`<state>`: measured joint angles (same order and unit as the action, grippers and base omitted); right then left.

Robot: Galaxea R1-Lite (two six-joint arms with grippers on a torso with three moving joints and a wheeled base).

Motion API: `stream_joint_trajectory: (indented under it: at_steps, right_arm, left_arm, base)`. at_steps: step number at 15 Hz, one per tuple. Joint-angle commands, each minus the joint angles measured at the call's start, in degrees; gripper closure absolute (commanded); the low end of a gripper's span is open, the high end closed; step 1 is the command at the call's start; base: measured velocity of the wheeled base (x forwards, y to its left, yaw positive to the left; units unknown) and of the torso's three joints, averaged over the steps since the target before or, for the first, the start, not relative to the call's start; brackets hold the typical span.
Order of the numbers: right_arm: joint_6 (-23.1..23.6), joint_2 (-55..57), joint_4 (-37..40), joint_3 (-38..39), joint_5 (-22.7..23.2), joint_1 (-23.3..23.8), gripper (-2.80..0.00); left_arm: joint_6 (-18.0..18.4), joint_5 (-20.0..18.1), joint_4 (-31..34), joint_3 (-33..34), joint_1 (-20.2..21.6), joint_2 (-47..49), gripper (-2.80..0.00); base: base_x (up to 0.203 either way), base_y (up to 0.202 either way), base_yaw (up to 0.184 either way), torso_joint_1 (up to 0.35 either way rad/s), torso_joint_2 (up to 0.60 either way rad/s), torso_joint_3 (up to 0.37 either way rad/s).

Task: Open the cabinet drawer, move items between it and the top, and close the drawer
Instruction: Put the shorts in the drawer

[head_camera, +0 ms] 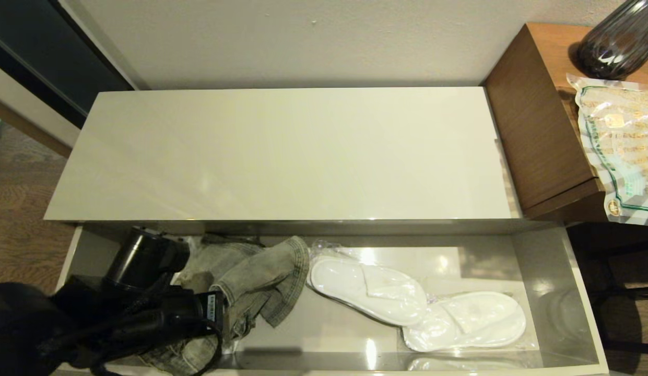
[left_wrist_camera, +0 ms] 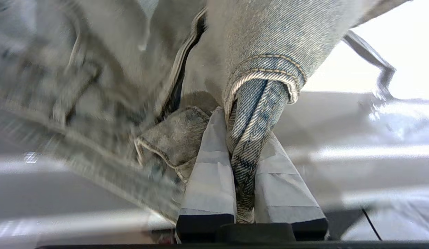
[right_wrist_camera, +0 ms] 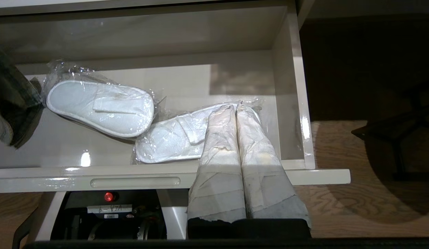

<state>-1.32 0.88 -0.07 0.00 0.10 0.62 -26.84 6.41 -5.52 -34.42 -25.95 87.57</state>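
Top [head_camera: 282,151] bare; slippers [head_camera: 368,290] and denim garment [head_camera: 256,282] crowd drawer [head_camera: 558,271].

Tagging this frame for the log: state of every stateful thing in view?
cabinet drawer: open
denim garment: pinched in left gripper, partly lifted
left slipper pack: lying flat in drawer, sealed
right slipper pack: lying flat in drawer, overlapping the other
cabinet top: nothing on it
right gripper: shut, holding nothing, above the drawer

slippers [head_camera: 415,305] in drawer [head_camera: 551,271] (garment [head_camera: 250,282] left)
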Motion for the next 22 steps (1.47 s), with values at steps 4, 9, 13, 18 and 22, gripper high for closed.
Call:
stream_joint_trajectory:
  at_steps: [4,9,13,18,22]
  right_arm:
    - [0.0,0.1,0.0,0.1,0.0,0.0,0.00]
    - [0.0,0.1,0.0,0.1,0.0,0.0,0.00]
    - [0.0,0.1,0.0,0.1,0.0,0.0,0.00]
    - [0.0,0.1,0.0,0.1,0.0,0.0,0.00]
    - [0.0,0.1,0.0,0.1,0.0,0.0,0.00]
  left_arm:
    - [0.2,-0.7,13.2,0.3,-0.2,-10.7,0.00]
    - [-0.3,2.4,7.2,4.1,-2.5,-2.3,-2.80]
    - [-2.0,2.9,-2.3,5.2,-2.9,3.4,-2.80]
    - [-4.2,2.9,3.6,1.2,-2.8,-9.0,-2.80]
    - [-4.0,3.3,12.0,-2.8,-1.9,-13.2,0.00]
  base:
    - [0.000,0.000,0.000,0.000,0.00,0.000]
    - [0.000,0.000,0.000,0.000,0.00,0.000]
    - [0.000,0.000,0.000,0.000,0.00,0.000]
    - [0.000,0.000,0.000,0.000,0.00,0.000]
    - [0.000,0.000,0.000,0.000,0.00,0.000]
